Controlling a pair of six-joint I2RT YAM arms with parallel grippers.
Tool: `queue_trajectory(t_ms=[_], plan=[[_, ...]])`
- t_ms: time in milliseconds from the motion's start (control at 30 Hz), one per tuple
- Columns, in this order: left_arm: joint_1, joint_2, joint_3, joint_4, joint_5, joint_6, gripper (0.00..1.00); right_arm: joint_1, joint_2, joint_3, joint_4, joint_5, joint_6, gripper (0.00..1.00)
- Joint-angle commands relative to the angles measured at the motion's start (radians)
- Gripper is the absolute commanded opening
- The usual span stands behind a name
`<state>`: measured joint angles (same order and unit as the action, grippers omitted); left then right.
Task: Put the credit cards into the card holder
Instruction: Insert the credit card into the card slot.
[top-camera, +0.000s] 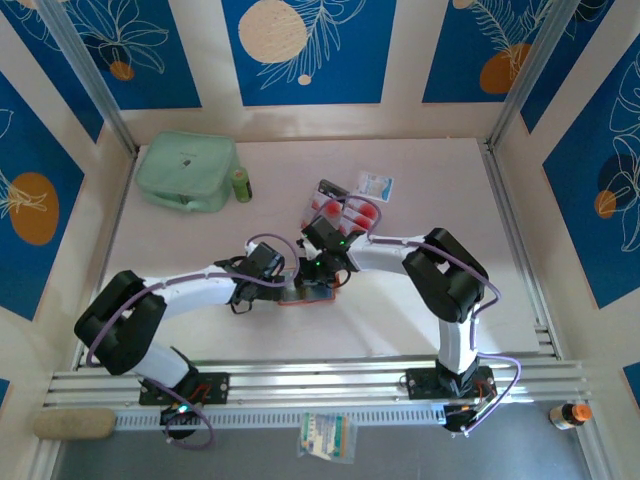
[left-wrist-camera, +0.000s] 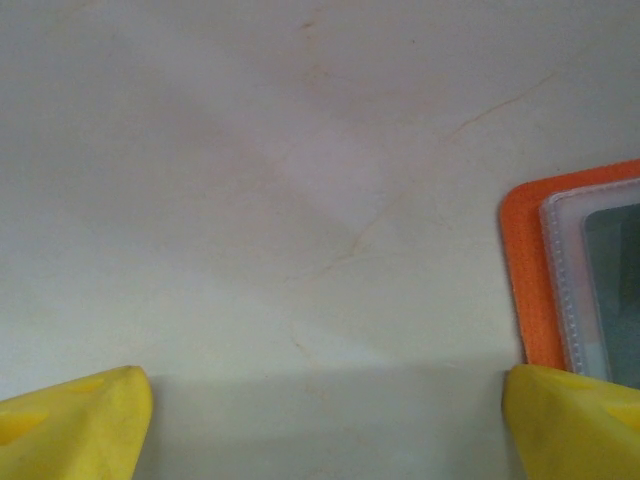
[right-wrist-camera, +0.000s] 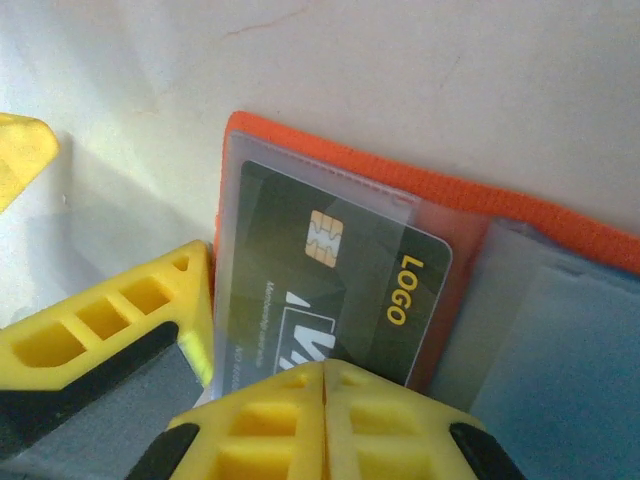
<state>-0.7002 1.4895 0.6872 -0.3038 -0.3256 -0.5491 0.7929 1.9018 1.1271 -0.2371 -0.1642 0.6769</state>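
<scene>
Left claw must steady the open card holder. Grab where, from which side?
Likely the card holder at its bare orange border, from the left: it lies flat, the shut right claw covers the sleeve side, the open left claw hovers beside that border.

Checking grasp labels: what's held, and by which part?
The left gripper is open, empty. The right gripper is shut at the near edge of the dark card in the card holder; a pinch cannot be confirmed.

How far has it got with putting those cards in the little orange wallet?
One dark card sits in a clear pocket of the orange wallet; the right pincer, closed, is at its near edge. Several red-marked cards lie on the table, not yet in.
</scene>
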Motion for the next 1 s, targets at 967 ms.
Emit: queue_trajectory(t_ms=[967], plan=[[0.038,0.002,-0.027,0.018,-0.004,-0.008,0.91,-0.014,-0.017,0.026,-0.08,0.025,-0.03,0.07]])
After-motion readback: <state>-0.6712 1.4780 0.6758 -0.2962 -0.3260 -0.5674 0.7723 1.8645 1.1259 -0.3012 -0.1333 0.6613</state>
